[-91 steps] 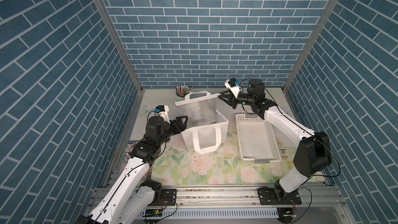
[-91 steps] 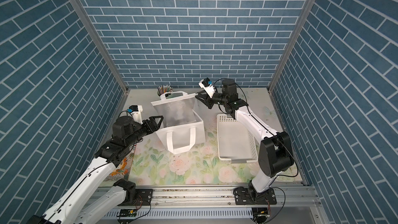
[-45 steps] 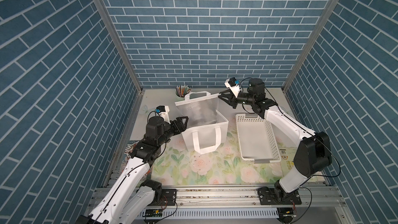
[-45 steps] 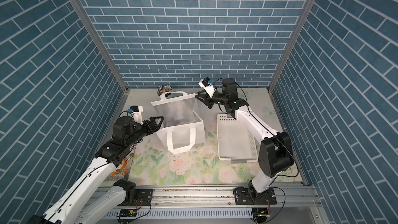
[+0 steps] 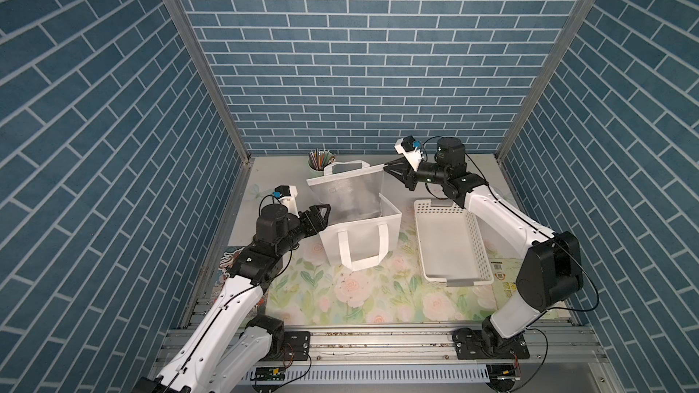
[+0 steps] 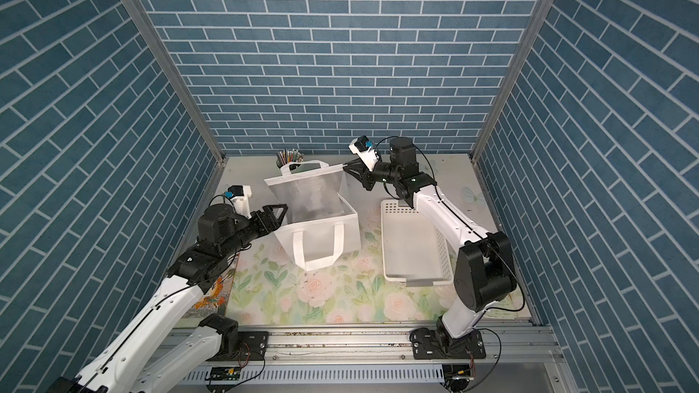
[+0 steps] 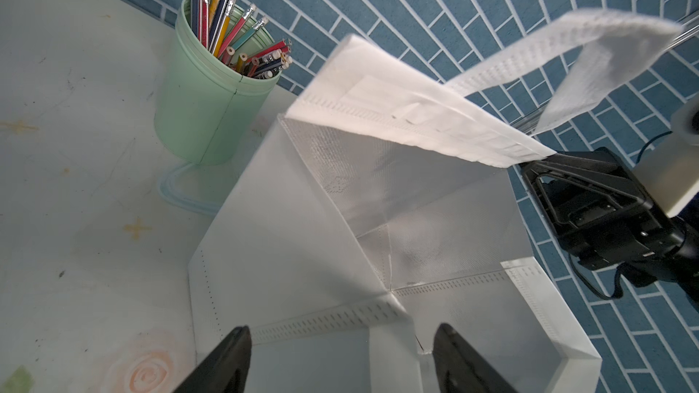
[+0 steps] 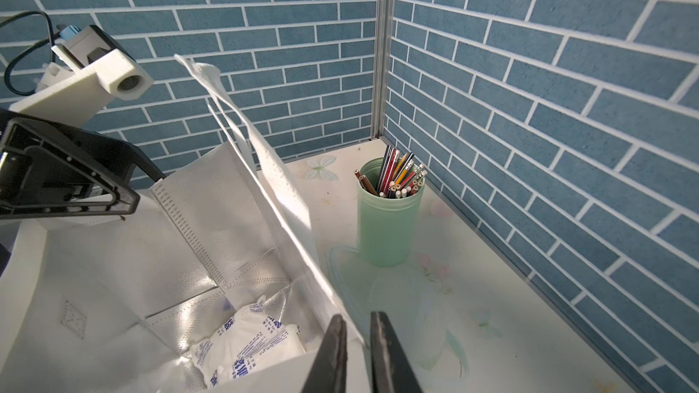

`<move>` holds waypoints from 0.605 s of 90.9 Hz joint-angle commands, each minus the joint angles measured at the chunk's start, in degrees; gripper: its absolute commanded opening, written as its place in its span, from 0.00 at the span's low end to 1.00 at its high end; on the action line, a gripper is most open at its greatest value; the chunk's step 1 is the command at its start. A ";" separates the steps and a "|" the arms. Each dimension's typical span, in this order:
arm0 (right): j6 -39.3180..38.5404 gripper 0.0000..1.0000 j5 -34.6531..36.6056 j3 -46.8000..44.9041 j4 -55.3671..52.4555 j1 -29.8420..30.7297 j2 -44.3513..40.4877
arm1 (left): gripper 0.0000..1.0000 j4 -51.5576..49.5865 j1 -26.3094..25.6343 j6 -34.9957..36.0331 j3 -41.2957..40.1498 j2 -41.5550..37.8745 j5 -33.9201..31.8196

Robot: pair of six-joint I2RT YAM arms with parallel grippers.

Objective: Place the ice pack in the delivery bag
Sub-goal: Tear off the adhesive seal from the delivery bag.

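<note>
The white delivery bag stands open on the floral mat, its silver lining showing. The ice pack, a white pouch with blue print, lies on the bag's floor, seen only in the right wrist view. My right gripper is shut on the bag's back right rim corner and holds that wall up. My left gripper is open, its fingers either side of the bag's left rim without pinching it.
A green cup of pencils stands just behind the bag near the back wall. A white perforated basket lies to the right of the bag, under my right forearm. Brick walls close in three sides.
The right gripper's jaws have narrowed onto the bag's rim. Both arms and the bag stand almost where they were.
</note>
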 commanded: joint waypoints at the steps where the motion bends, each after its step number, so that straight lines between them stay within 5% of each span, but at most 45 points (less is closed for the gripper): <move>1: -0.27 0.11 -0.84 1.55 0.00 0.62 -2.18 | 0.79 0.44 0.42 -0.13 -0.87 -0.29 0.63; 12: -0.20 0.00 -0.71 1.29 -0.05 1.09 -2.43 | 0.79 0.48 0.42 -0.09 -0.79 -0.32 0.61; 30: 0.64 0.00 2.06 0.68 -0.83 2.97 -3.84 | 0.79 0.25 0.42 -0.22 -0.69 -0.32 0.55; 55: 4.45 0.00 16.82 -2.00 -3.93 9.78 -6.94 | 0.71 0.60 0.42 -0.48 -0.82 0.38 0.98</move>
